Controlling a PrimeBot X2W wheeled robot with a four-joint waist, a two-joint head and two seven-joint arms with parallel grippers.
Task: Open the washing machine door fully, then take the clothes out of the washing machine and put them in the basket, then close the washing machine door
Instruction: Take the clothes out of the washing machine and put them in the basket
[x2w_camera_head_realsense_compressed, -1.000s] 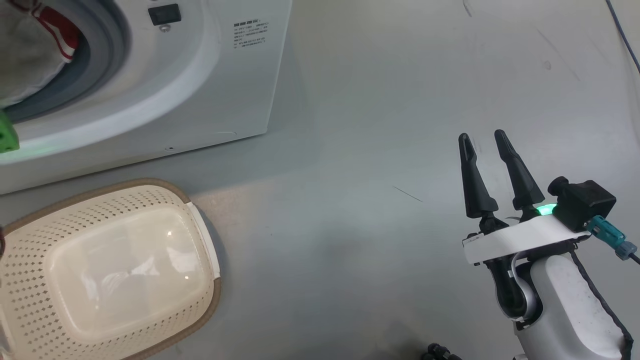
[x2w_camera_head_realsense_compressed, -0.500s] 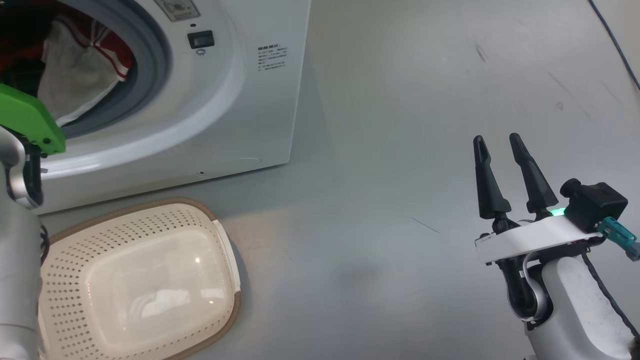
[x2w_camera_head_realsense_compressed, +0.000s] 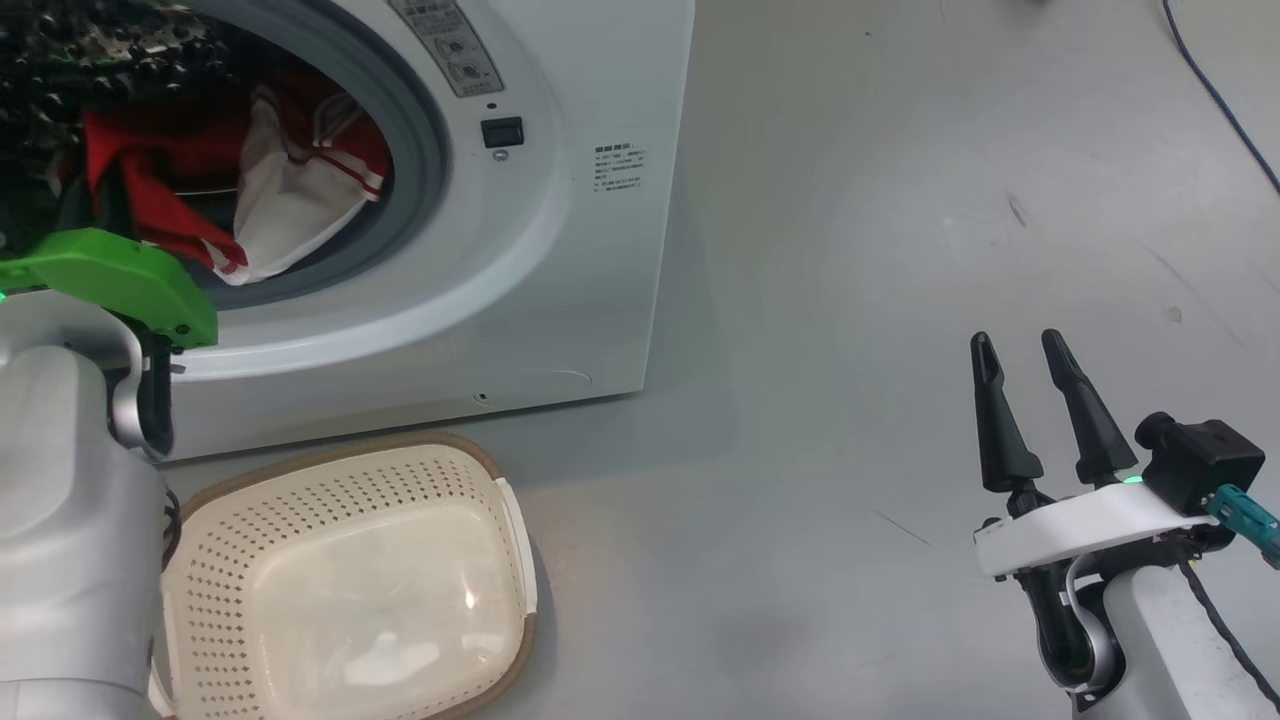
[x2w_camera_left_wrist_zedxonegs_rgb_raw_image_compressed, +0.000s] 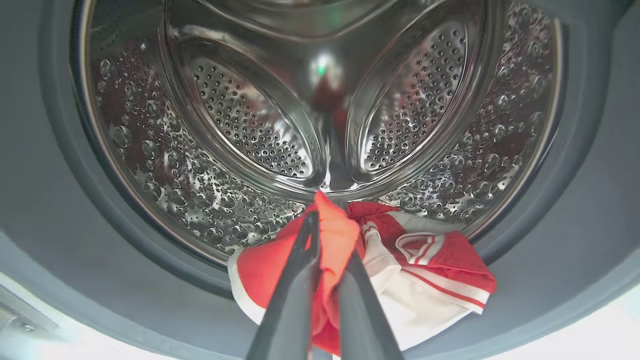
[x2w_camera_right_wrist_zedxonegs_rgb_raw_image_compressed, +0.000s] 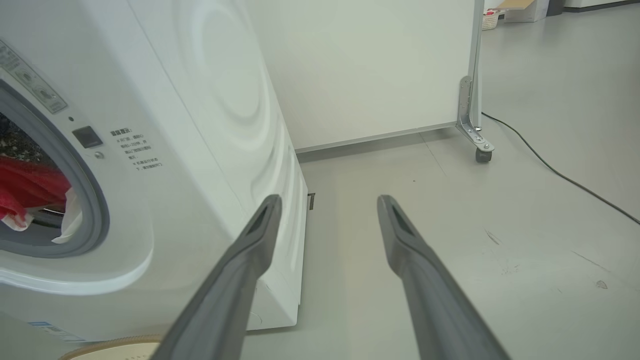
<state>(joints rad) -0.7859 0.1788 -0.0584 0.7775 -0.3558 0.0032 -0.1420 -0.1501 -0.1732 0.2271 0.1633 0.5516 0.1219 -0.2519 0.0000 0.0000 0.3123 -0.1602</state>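
left gripper (x2w_camera_left_wrist_zedxonegs_rgb_raw_image_compressed: 330, 235) clenched on the red clothes (x2w_camera_left_wrist_zedxonegs_rgb_raw_image_compressed: 440, 260) at the mouth of the washing machine (x2w_camera_head_realsense_compressed: 560, 250) | basket (x2w_camera_head_realsense_compressed: 330, 450) on the floor (x2w_camera_head_realsense_compressed: 850, 300) just below, nearer this gripper | right gripper (x2w_camera_head_realsense_compressed: 1020, 338) released, idle, well apart

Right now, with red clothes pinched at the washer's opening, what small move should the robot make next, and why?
Probably draw the left arm straight back out of the washing machine. Its jaws are shut on a fold of the clothes, which lie at the drum's front edge, and the basket sits empty on the floor in front.
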